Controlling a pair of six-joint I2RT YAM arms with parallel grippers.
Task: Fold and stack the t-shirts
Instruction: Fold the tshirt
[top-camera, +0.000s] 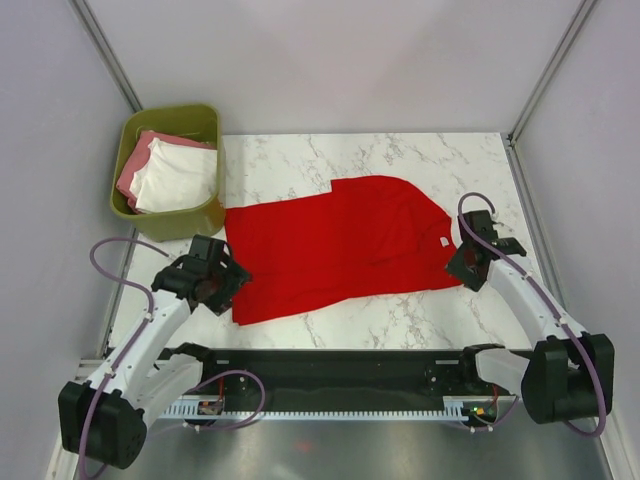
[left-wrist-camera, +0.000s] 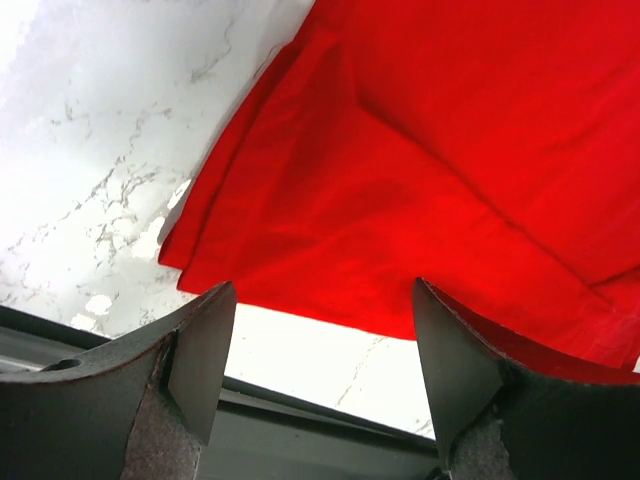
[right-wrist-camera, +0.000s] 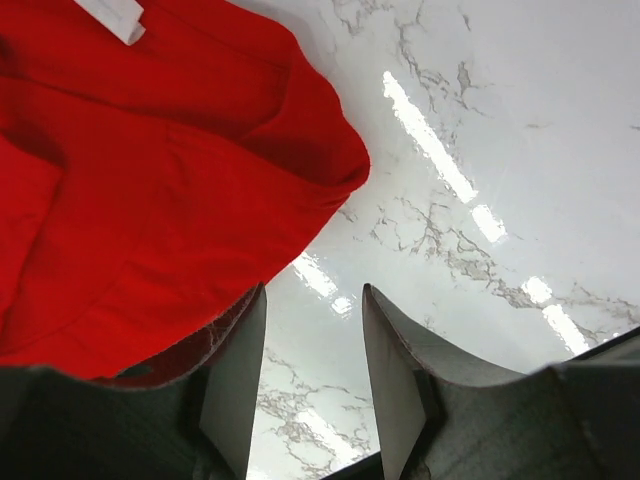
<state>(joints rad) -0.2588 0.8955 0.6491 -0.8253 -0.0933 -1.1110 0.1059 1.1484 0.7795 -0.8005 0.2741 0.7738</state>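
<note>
Red t-shirt (top-camera: 335, 245): flat on the marble table (top-camera: 400, 155), long axis left-right between your arms.
Left gripper (left-wrist-camera: 322, 292): jaws apart, empty, at its near-left corner.
Right gripper (right-wrist-camera: 313, 292): jaws apart, empty, beside its collar end.

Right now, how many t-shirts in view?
3. Red t-shirt flat on the table; white t-shirt atop pink t-shirt in the olive bin, far left. Others may hide beneath.
</note>
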